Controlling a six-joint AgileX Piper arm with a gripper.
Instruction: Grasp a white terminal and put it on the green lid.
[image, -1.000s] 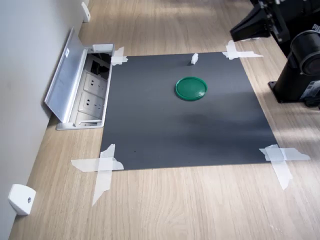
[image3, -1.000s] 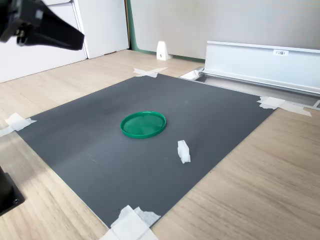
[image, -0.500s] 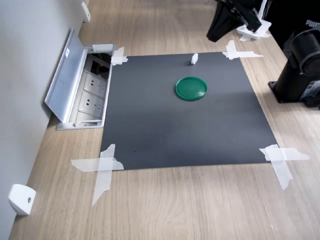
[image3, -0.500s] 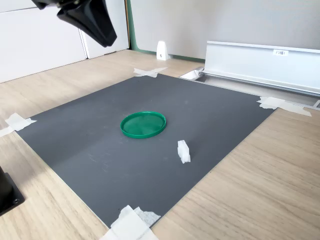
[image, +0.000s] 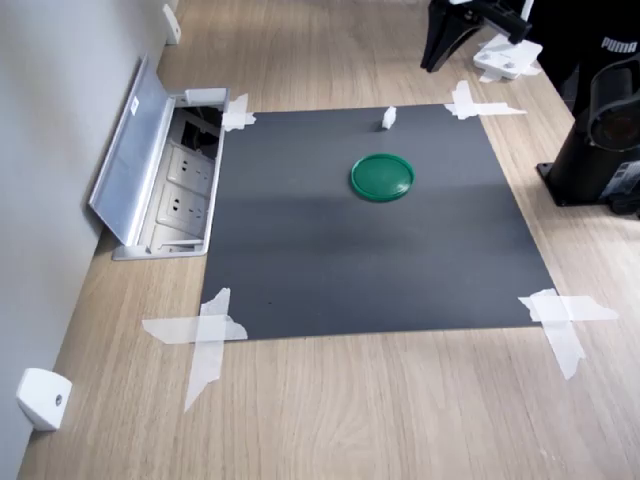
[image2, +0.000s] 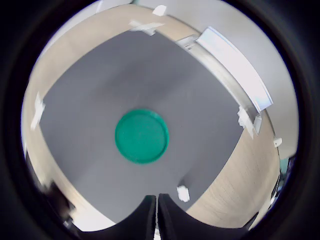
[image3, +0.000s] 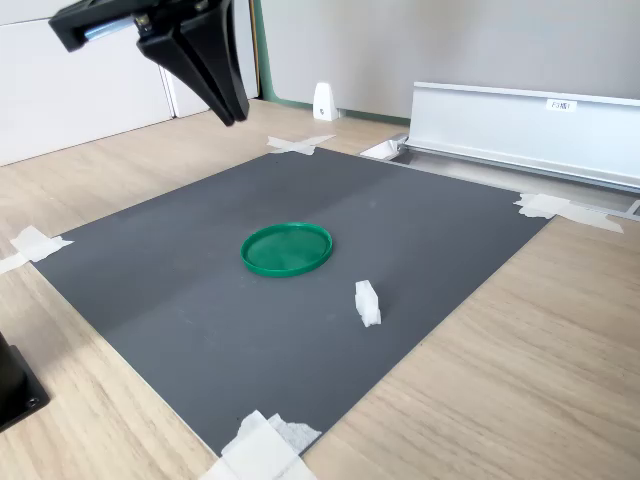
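A dark-green round lid (image: 382, 177) lies flat on a dark grey mat (image: 330, 260); it also shows in the second exterior view (image3: 287, 248) and the wrist view (image2: 142, 136). The tiny white terminal (image: 388, 118) (image3: 368, 303) stands on the mat near its far edge in the first exterior view, a short way from the lid (image2: 183, 193). My gripper (image: 431, 63) hangs in the air above the table, well clear of both, its black fingers pointing down (image3: 238, 116). In the wrist view the fingers (image2: 148, 215) press together with nothing between them.
An open table socket box (image: 180, 190) with a raised metal cover (image3: 520, 130) borders the mat. White tape (image: 210, 330) holds the mat's corners. A white base with a stem (image: 508, 58), a white wedge piece (image: 42, 398) and the arm's black base (image: 600, 140) stand around.
The gripper has swung left in the first exterior view, right in the second exterior view, and tilted to point downward. Lid and terminal have not moved.
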